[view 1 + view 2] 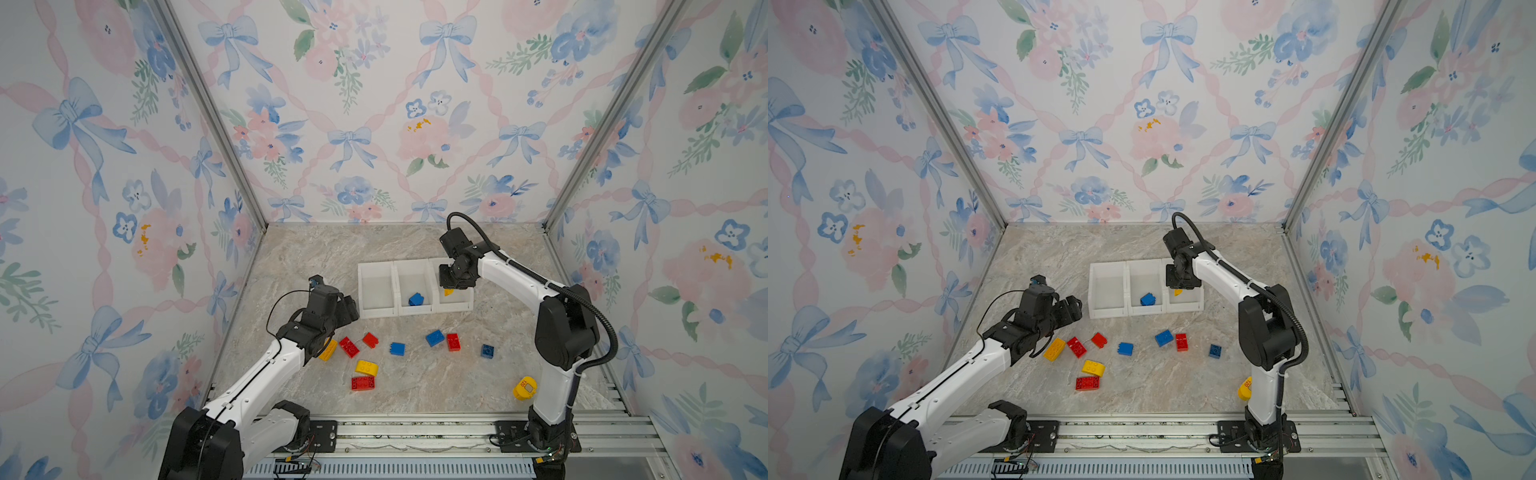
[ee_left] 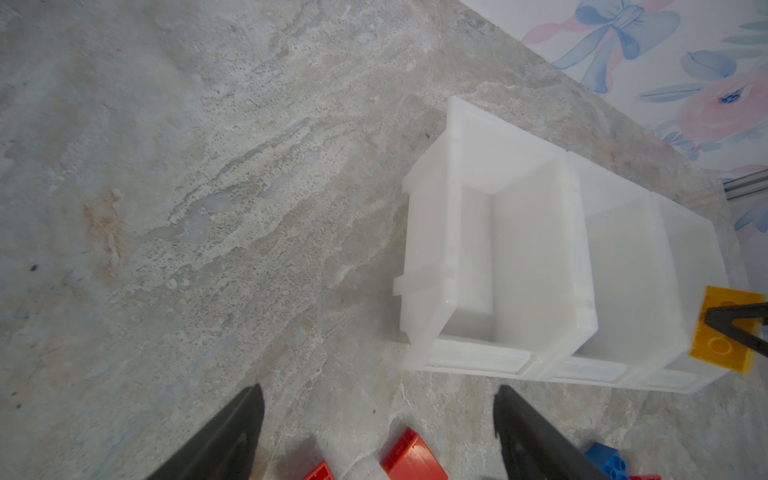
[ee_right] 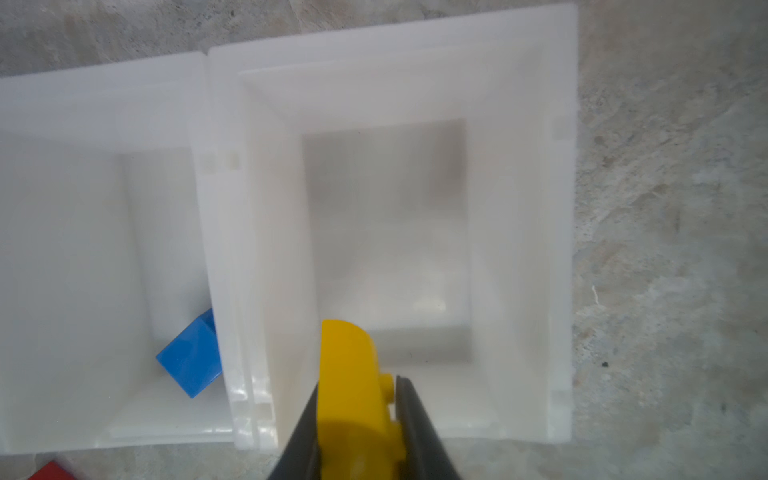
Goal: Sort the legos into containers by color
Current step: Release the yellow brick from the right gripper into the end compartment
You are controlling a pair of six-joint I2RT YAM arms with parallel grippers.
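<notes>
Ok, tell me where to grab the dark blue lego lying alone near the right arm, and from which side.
Grip the dark blue lego by two opposite flat side walls, coming straight down from above. It seems to lie studs up, low and square, so its walls offer parallel faces for the jaws. Nothing on the table crowds it, so either pair should work.

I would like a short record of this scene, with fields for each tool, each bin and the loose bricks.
right tool: shut on yellow curved brick, over right bin
left tool: open, empty, above table
left bin: empty
middle bin: one blue brick
loose on table: four red bricks, three blue bricks, three yellow bricks
</notes>
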